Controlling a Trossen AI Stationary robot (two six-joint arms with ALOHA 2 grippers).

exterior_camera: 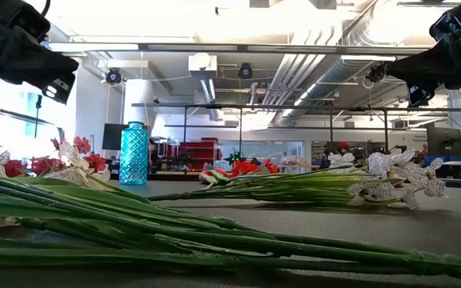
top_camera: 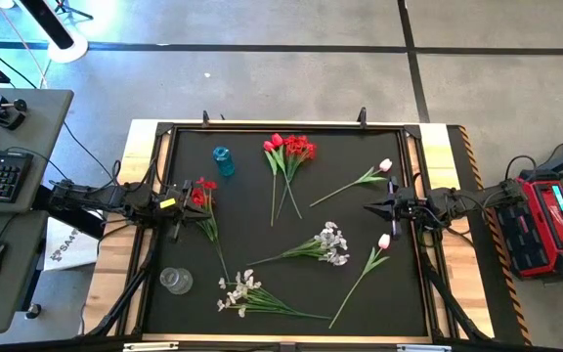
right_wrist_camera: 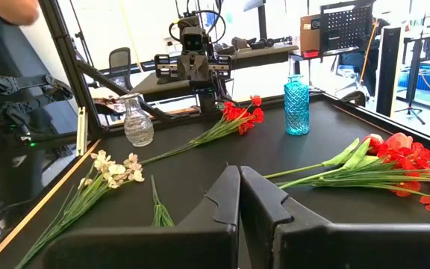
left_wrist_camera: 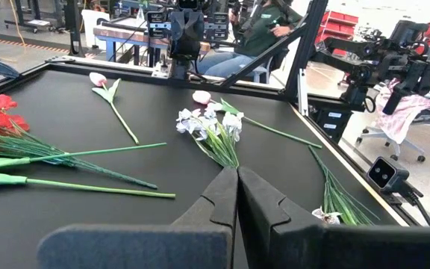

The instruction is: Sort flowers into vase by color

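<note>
Flowers (top_camera: 291,156) lie loose all over the black counter (top_camera: 252,230), none in a vase, so sorting seems not yet begun. Both jaws are closed and hold nothing: left gripper (top_camera: 192,207) near a red bunch (top_camera: 203,191), right gripper (top_camera: 371,207) at the opposite edge. Blue vase (top_camera: 224,160) and clear vase (top_camera: 175,281) stand empty.

On the black mat (top_camera: 262,244) lie red flowers (top_camera: 289,149), two pink tulips (top_camera: 385,165), and white sprays (top_camera: 332,243). A blue vase (top_camera: 224,160) stands near the far edge, a clear vase (top_camera: 175,281) near the left. The left gripper (top_camera: 186,200) is closed beside a red bunch (top_camera: 203,193); the right gripper (top_camera: 374,207) is closed too.
</note>
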